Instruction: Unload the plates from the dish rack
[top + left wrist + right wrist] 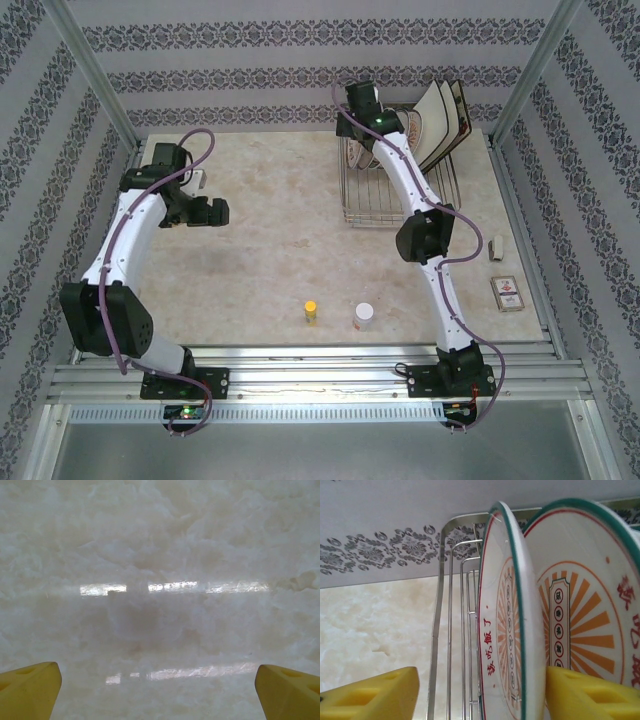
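On the left, the left claw (210,212) hung well above the bare marbled surface (280,250). Its yellow fingertips (30,690) were spread wide and pinched nothing. Toward the middle, near the front edge, a small yellow bottle (311,312) and a white-capped jar (363,314) stood near each other, well apart from the rack.

Further right, at the back of the surface, stood the dish rack (385,200) with the plates in it. Round plates (352,158) sat at its left end beneath the right arm's wrist, and square plates (445,120) leaned at its far right corner. The right claw (480,695) was at that left end, spread open and straddling the nearest plate (507,630), which stood on edge among the wire prongs. One finger (370,697) was in open air beside the wires. The other (585,695) sat in the gap between that plate and the second plate (585,605); whether it touched either could not be told.

The plates looked stiff, smooth and glossy, so probably slippery under the pads and liable to chip if knocked against a neighbour or the wires. The best hold seemed to be near the rim, pads flat on both faces, followed by a straight lift along the prongs.

At the far right a card box (508,293) lay flat.
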Controlling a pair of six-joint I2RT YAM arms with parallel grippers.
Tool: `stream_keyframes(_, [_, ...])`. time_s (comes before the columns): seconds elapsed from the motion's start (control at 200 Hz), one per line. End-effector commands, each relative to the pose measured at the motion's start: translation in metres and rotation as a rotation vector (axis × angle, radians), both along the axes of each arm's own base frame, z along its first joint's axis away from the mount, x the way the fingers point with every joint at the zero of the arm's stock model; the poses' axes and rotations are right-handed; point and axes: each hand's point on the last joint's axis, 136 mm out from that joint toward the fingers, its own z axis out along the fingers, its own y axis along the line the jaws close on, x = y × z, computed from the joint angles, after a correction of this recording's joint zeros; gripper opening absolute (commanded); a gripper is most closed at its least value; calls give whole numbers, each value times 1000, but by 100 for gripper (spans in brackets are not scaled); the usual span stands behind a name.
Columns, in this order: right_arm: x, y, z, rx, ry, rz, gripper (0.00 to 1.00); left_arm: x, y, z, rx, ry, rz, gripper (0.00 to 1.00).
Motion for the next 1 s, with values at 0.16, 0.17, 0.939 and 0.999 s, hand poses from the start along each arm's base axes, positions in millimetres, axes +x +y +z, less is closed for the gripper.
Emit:
stream_keyframes(0.16, [8, -7, 6, 3, -39, -43, 48, -1, 3, 10, 51, 11, -27, 100])
stream_keyframes(0.17, [8, -7, 6, 5, -41, -44, 46, -1, 3, 10, 51, 11, -27, 100])
stream_keyframes(0.939, [-16, 4, 75, 4, -137, -59, 0, -6, 11, 14, 101, 25, -29, 100])
stream_keyframes(0.999, [-20, 1, 90, -1, -158, -57, 0, -5, 12, 15, 100, 27, -24, 100])
